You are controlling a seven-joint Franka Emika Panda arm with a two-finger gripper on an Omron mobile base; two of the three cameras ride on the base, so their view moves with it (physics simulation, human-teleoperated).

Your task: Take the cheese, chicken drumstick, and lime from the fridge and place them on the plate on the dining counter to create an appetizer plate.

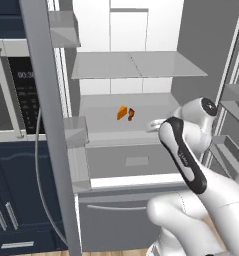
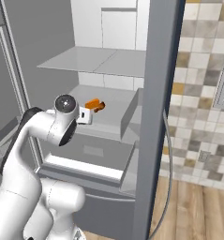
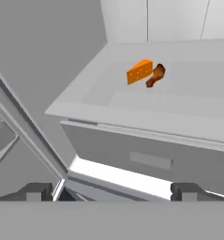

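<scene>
Nearest, at the hand: the gripper [image 3: 111, 191] stands with its jaws spread wide and nothing between them, both dark tips low in the hand view, poised outside the open fridge [image 1: 141, 65].
Just ahead, at 12 o'clock: a grey drawer front [image 3: 151, 159] with a bright strip of light under it.
Above the drawer: a flat pale shelf [image 3: 188, 98].
Cheese: the cheese [image 3: 139, 71] is an orange wedge lying on that shelf, toward 12 o'clock from the tips, well apart from them.
Drumstick: the chicken drumstick [image 3: 155, 75] lies close to the wedge at its 3 o'clock side.
Farthest: the white back wall, with a higher grey shelf [image 1: 136, 64] above.
</scene>
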